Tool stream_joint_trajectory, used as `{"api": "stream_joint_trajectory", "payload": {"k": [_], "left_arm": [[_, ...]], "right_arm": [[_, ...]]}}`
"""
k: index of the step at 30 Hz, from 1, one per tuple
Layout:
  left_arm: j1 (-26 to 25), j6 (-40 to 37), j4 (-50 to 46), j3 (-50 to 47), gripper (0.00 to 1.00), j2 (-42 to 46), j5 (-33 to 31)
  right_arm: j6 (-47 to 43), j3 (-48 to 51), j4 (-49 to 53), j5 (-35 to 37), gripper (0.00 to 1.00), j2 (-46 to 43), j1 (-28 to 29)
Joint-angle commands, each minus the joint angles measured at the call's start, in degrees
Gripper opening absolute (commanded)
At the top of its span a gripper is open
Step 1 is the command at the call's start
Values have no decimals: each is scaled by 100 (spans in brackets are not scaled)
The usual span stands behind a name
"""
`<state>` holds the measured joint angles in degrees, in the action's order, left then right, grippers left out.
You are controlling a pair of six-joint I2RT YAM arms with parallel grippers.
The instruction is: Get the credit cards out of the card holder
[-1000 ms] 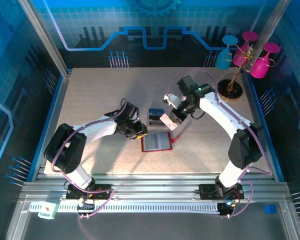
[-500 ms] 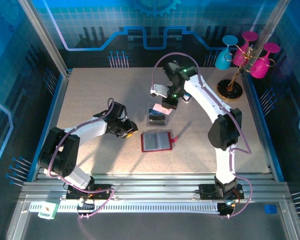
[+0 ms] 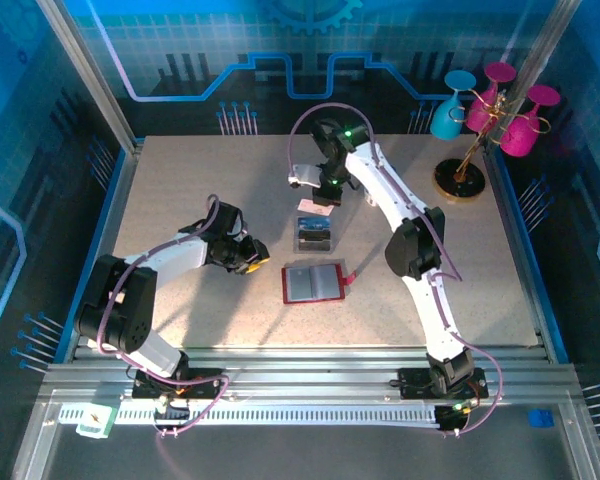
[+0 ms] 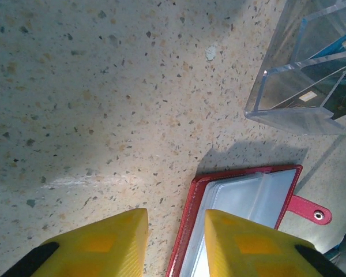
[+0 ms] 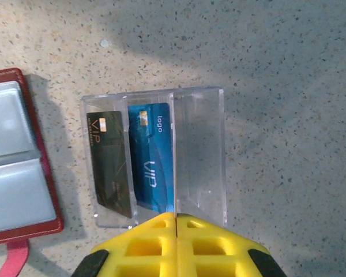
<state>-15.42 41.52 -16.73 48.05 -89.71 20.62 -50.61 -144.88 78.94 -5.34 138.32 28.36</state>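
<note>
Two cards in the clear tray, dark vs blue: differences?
Dark card is near-black; blue card is bright blue and reads "logo". Dark card fills the end slot nearest the red card holder; blue card the next slot. Both read VIP and carry a chip.

Matt speckled stone-look table (image 4: 104, 86), glossy clear plastic tray (image 5: 199, 150), red leather-like card holder (image 3: 311, 284), see-through plastic pockets (image 4: 242, 199)
</note>
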Motion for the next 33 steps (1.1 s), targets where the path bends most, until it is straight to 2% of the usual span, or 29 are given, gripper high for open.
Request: {"api": "stream_joint_trajectory", "payload": {"k": [1, 8, 12, 25, 33], "left_arm": [[57, -161, 17, -94, 32, -17, 185], [66, -91, 104, -233, 32, 1, 186], [70, -66, 124, -263, 32, -3, 188], [65, -93, -18, -253, 33, 119, 161], [65, -74, -20, -249, 33, 129, 135]], "right_arm": [[-272, -216, 58, 165, 0, 194, 108], [-381, -207, -89, 280, 0, 431, 126], [-392, -198, -45, 86, 0, 467, 135], [-509, -207, -452, 49, 0, -37, 162], [-612, -207, -542, 51, 0, 55, 161]]}}
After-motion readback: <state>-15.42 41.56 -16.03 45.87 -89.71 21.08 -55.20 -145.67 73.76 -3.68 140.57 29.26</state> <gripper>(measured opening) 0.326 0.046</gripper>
